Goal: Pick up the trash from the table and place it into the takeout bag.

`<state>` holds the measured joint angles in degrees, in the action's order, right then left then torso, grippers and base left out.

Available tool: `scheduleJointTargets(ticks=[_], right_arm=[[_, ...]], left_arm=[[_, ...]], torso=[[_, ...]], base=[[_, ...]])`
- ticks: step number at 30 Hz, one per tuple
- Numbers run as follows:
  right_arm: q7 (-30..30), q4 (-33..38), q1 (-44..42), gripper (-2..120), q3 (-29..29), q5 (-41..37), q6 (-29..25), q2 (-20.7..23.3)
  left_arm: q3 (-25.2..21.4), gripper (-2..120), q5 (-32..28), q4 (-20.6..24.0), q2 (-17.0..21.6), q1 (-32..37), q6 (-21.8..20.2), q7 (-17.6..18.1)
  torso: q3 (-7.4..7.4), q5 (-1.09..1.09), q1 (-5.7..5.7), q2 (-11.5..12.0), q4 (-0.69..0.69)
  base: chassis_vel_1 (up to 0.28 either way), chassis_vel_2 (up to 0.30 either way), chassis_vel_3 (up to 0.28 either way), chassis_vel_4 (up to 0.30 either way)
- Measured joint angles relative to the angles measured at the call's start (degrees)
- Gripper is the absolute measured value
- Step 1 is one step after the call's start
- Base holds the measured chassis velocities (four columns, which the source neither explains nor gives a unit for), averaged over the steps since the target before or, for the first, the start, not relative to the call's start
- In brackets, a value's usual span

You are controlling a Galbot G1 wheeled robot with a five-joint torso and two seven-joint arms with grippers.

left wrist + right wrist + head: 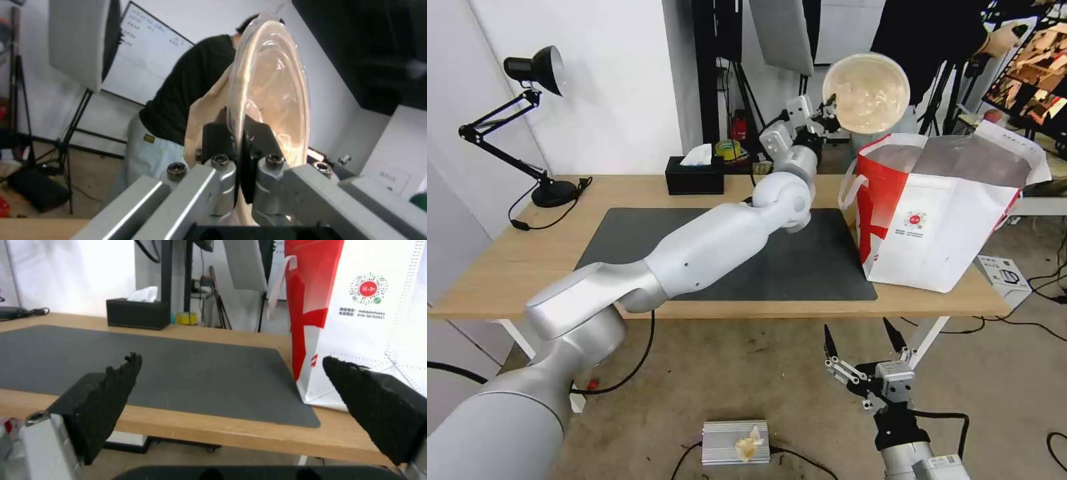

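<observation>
Left gripper clamped on rim of white bowl, upper centre of head view, beside takeout bag mouth. Step: carry to bag. Next: shift over opening, release. Right gripper parked bottom right, fingers apart.

takeout bag mouth open upward, mat bare

A red-and-white takeout bag with a round red logo is seen on a light-wood tabletop bearing a dark grey mat, beside a black tissue box and a cream-white bowl.
</observation>
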<state>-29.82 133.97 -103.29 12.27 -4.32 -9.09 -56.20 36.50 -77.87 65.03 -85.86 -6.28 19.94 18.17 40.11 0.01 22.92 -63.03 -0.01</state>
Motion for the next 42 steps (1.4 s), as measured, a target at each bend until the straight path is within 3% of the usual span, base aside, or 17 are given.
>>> scheduleJointTargets(ticks=[10,19,28,42], right_arm=[[0.00,0.00,0.00,100,0.00,0.00,0.00,0.00],[0.00,0.00,0.00,100,0.00,0.00,0.00,0.00],[0.00,0.00,0.00,100,0.00,0.00,0.00,0.00],[0.00,0.00,0.00,100,0.00,0.00,0.00,0.00]], left_arm=[[4.39,0,2.55,-5.75,-2.52,-2.47,1.80,-4.69],[11.15,0,9.21,-17.05,-5.50,-5.12,3.87,-11.58],[14.71,0,11.53,-20.17,-5.54,-5.36,4.55,-14.65],[15.41,0,13.00,-21.79,-5.49,-5.13,4.66,-16.76]], torso=[[0.00,0.00,0.00,0.00,0.01],[0.00,0.00,0.00,0.00,0.00],[0.00,-0.01,0.00,0.00,0.01],[0.00,-0.01,0.00,0.00,0.01]], base=[[0.000,0.000,0.000,0.000],[0.000,0.000,0.000,0.000],[0.000,0.000,0.000,0.000],[0.000,0.000,0.000,0.000]])
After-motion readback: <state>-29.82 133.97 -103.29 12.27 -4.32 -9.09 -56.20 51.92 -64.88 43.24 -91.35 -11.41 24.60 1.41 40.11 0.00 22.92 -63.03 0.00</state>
